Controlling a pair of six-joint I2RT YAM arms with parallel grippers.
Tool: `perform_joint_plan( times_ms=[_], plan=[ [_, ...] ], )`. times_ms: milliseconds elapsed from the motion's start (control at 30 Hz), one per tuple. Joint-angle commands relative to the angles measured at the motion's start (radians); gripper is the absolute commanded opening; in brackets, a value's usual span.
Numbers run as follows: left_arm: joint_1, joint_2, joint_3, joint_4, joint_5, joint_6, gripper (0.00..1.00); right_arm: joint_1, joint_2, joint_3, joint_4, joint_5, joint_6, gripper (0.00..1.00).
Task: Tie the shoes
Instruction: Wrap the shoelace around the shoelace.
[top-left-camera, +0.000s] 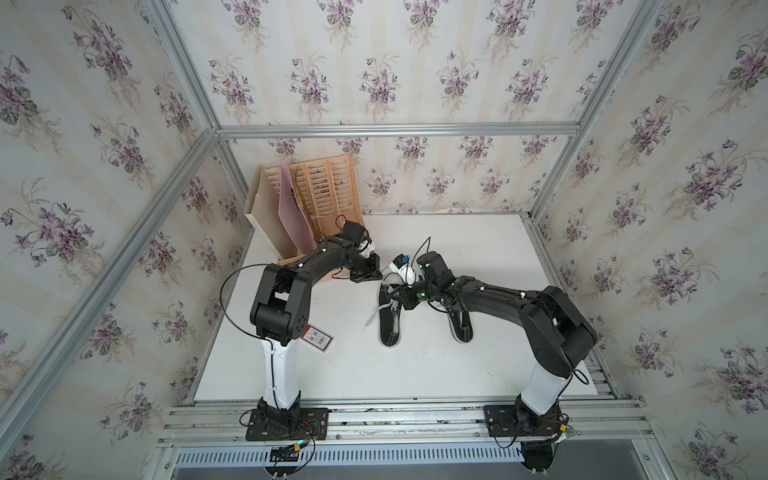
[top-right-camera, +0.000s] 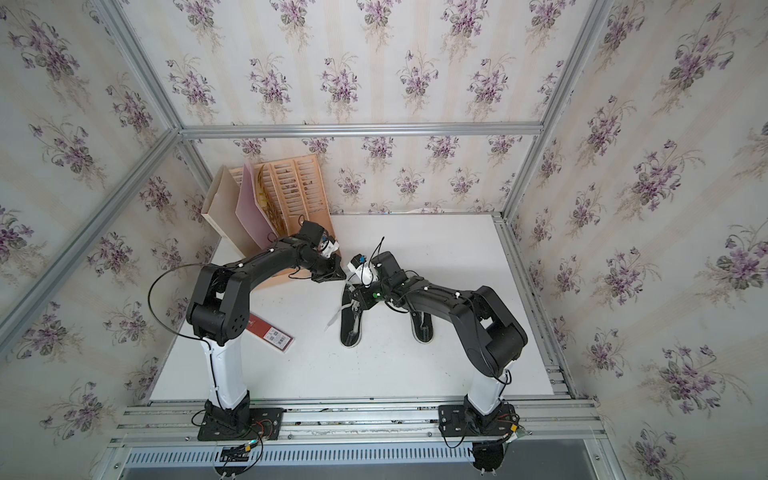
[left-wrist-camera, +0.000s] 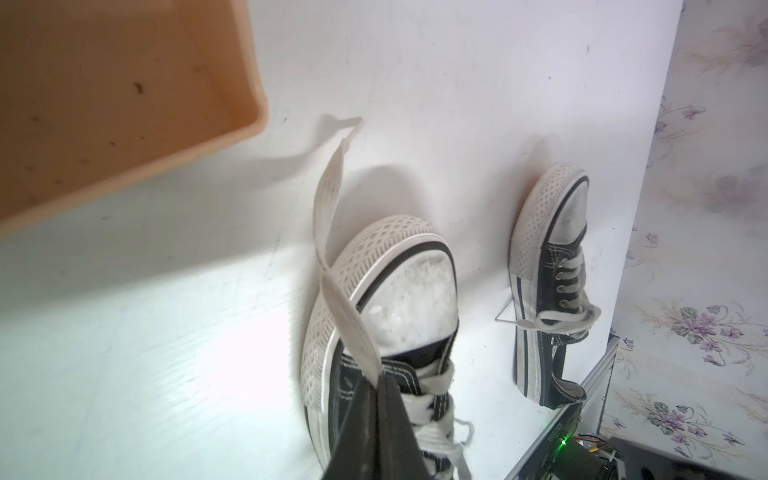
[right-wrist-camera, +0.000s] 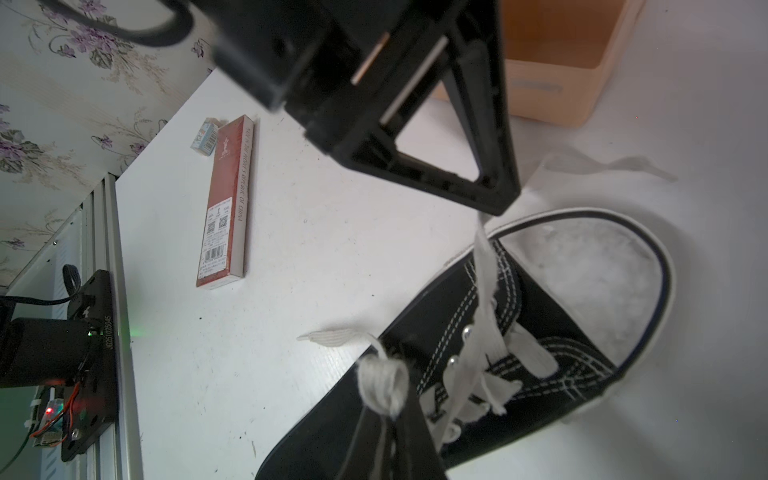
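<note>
Two black sneakers with white toe caps stand side by side on the white table (top-left-camera: 478, 249), toes pointing away from the arm bases. Both sets of jaws are at the left sneaker (top-left-camera: 390, 328). The left arm (top-left-camera: 316, 266) reaches in over its toe, and the left jaws are closed on a flat lace (left-wrist-camera: 326, 208). On the shoe side of those jaws the lace rises taut from the eyelets. Beyond them its loose tail drapes past the toe cap onto the table. Close beside them, the right jaws on the right arm (top-left-camera: 490, 297) are pinched shut on a bunched loop (right-wrist-camera: 382, 386) of the other lace, whose free end lies on the table nearby. The right sneaker (left-wrist-camera: 548, 270) stands on the far side of the right jaws, touched by neither. A tan box (left-wrist-camera: 124, 104) sits just beyond the left jaws. A red carton (right-wrist-camera: 226, 203) lies well apart from both, back toward the left arm's base.
</note>
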Motion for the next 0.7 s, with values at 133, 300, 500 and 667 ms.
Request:
perform_joint_plan(
  times_ms=[133,300,500,667],
  plan=[
    [-0.008,-0.166,-0.138,0.06,-0.06,0.072,0.06,-0.022,-0.026,-0.024,0.018,-0.049,0.119,0.0],
    [-0.039,-0.294,-0.251,0.078,-0.102,0.106,0.06,-0.028,-0.031,-0.036,0.01,-0.044,0.187,0.0],
    [-0.09,-0.387,-0.32,0.046,-0.144,0.118,0.06,-0.03,-0.048,-0.042,0.021,-0.047,0.222,0.0],
    [-0.116,-0.42,-0.35,-0.015,-0.132,0.085,0.06,-0.033,-0.059,-0.039,0.02,-0.038,0.229,0.0]
  ],
)
